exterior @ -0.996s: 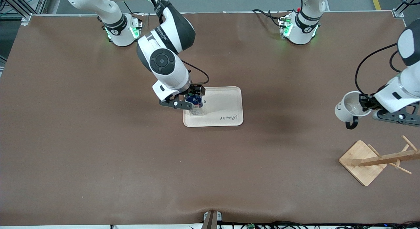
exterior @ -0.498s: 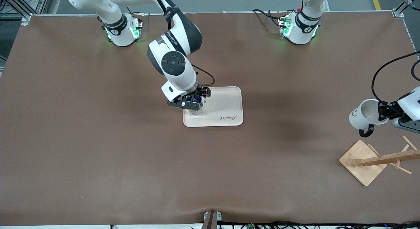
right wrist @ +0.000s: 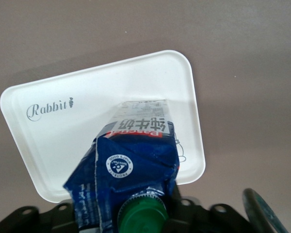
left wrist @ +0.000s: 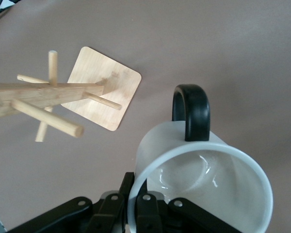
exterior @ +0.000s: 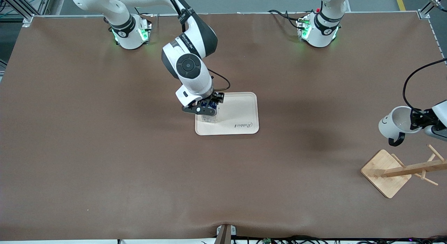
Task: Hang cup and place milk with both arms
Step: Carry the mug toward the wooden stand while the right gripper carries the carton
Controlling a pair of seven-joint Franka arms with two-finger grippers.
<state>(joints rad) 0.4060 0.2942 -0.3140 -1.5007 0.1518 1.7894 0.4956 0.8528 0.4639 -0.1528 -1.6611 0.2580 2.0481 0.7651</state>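
Observation:
My right gripper is closing on the top of the milk carton, which stands upright at the corner of the cream tray toward the right arm's end. In the right wrist view the carton with its green cap sits between the fingers of my right gripper, over the tray. My left gripper is shut on the rim of the white cup, held in the air above the wooden cup rack, black handle down. The left wrist view shows the cup, my left gripper and the rack's pegs.
The rack's square wooden base stands near the left arm's end of the brown table, with its post leaning toward that end. The tray carries a "Rabbit" print. A cable loops above the cup.
My left gripper has carried the cup toward the left arm's end of the table and closer to the rack. My right arm's wrist has lowered over the tray; the carton stays in place.

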